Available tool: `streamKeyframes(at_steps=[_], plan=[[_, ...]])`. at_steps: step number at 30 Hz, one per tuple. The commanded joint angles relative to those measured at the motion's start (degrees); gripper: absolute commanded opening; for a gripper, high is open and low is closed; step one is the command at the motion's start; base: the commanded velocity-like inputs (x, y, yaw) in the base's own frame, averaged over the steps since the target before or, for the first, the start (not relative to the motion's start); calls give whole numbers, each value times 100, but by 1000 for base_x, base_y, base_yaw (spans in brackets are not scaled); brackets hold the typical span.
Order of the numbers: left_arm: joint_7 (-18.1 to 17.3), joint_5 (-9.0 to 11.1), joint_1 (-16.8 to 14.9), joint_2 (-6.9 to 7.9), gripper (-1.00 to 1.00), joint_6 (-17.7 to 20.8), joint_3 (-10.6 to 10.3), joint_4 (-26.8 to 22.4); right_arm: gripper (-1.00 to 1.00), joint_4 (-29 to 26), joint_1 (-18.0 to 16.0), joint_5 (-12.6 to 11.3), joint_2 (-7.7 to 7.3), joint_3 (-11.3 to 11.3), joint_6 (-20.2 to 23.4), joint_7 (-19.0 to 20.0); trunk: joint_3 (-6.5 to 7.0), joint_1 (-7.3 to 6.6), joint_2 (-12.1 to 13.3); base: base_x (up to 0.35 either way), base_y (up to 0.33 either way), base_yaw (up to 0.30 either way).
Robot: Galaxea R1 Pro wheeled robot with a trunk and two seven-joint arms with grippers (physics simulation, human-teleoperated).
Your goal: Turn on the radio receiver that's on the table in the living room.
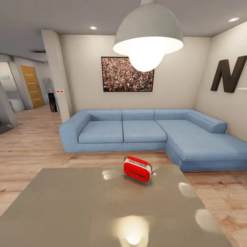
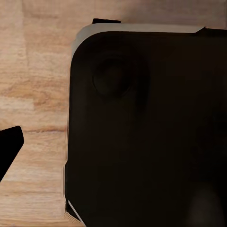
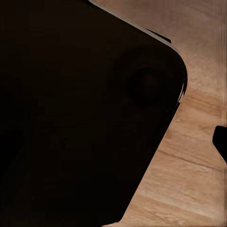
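Standing upright on the far part of the glossy grey tabletop (image 1: 68, 206), near its back edge, the red radio (image 1: 137, 168) sits in front of the blue sofa (image 1: 144, 132), under the dome lamp (image 1: 148, 34). Both wrist views show a dark rounded panel over the wood floor (image 2: 33, 94). Whether either arm's fingers are open or closed cannot be told.

A large dark block letter "N" (image 1: 229, 75) is seen mounted on the off-white right-hand wall (image 1: 219, 103); further characters are cut off by the frame edge. No other legible text, label or number is observed
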Motion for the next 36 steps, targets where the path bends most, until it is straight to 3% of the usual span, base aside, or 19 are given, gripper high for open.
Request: streamKeyframes(at_steps=[1, 14, 21, 36], plan=[[0, 0, 0, 0, 100, 0, 0, 0, 100, 0, 0, 0, -2, 0, 0, 0, 0, 0, 0, 241, -167, 2], [0, 0, 0, 0, 100, 0, 0, 0, 100, 0, 0, 0, 0, 0, 0, 1, 0, 0, 0, 243, -167, 0], [0, 8, 0, 2, 100, 0, 4, 0, 100, 0, 0, 0, 0, 0, -2, 0, 0, 0, 0, 42, -27, 20], [0, 9, 0, 0, 100, 0, 1, 0, 100, 0, 0, 0, -8, -3, -9, 0, 0, 0, 0, 1, -1, 247]])
